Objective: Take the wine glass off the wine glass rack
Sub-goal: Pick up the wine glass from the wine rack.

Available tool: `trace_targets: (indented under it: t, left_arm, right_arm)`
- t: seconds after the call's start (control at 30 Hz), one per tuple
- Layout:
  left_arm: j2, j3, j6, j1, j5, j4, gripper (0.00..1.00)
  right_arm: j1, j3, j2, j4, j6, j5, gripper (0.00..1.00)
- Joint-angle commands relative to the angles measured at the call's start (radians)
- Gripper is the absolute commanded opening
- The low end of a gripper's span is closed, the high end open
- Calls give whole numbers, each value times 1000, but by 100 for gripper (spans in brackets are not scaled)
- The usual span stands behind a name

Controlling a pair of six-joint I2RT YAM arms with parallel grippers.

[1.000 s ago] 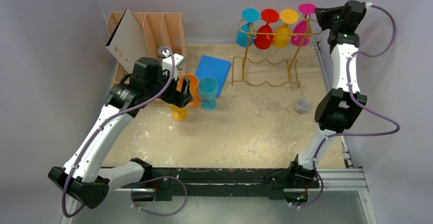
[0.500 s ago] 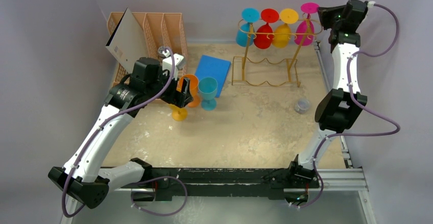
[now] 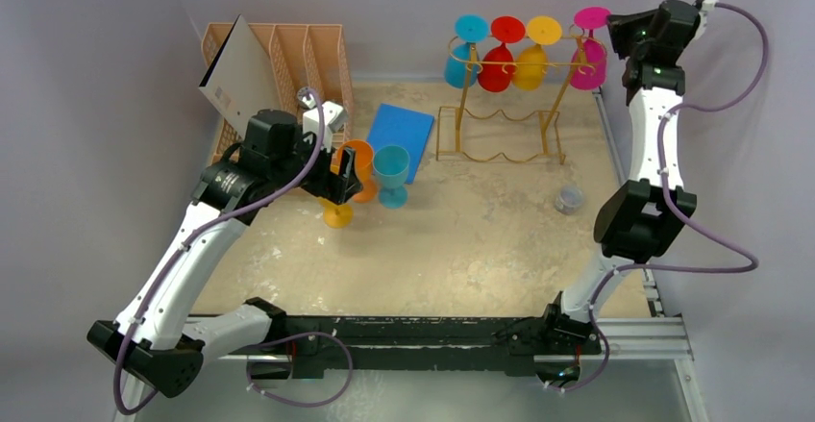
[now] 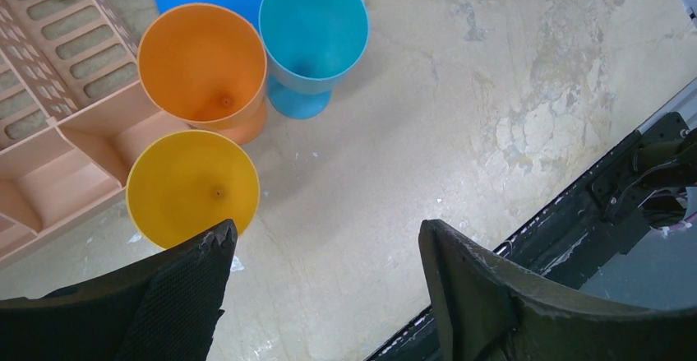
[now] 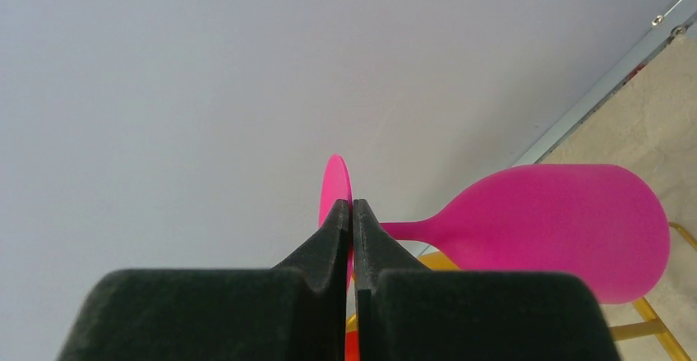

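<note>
The gold wire wine glass rack [image 3: 500, 124] stands at the back of the table. Blue [image 3: 465, 52], red [image 3: 500, 55] and yellow [image 3: 533, 55] glasses hang upside down from its top rails. My right gripper [image 3: 615, 26] is shut on the foot disc of the pink wine glass [image 3: 588, 52], which sits at the rack's right end; in the right wrist view the pink glass [image 5: 559, 221] shows past the closed gripper [image 5: 352, 206]. My left gripper [image 3: 348, 180] is open and empty above the table, next to three upright glasses; it also shows in the left wrist view [image 4: 327, 238].
Orange [image 4: 204, 67], teal [image 4: 314, 28] and yellow [image 4: 193, 187] glasses stand left of centre. A peach slotted organizer [image 3: 288, 57] holds a cardboard sheet at back left. A blue pad [image 3: 399, 134] lies beside it. A small grey cap [image 3: 569, 199] lies at the right.
My right gripper has moved right and slightly up with the pink glass, drawing it towards the rail's right end. The left arm has barely shifted.
</note>
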Motion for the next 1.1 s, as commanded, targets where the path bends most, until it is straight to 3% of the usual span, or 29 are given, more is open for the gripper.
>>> trace_targets:
  t: [0.0, 0.17, 0.5, 1.07]
  left_arm:
    - [-23, -7, -20, 5, 13, -2, 80]
    - [-29, -5, -21, 5, 14, -5, 80]
    - [-36, -3, -18, 5, 15, -8, 80]
    - [-25, 1, -27, 5, 33, 4, 80]
  right_arm:
    - [-4, -32, -77, 41, -42, 41, 0]
    - [-10, -47, -98, 37, -48, 46, 0]
    - [-45, -233, -237, 75, -142, 122, 0]
    - [-145, -397, -399, 75, -121, 36, 0]
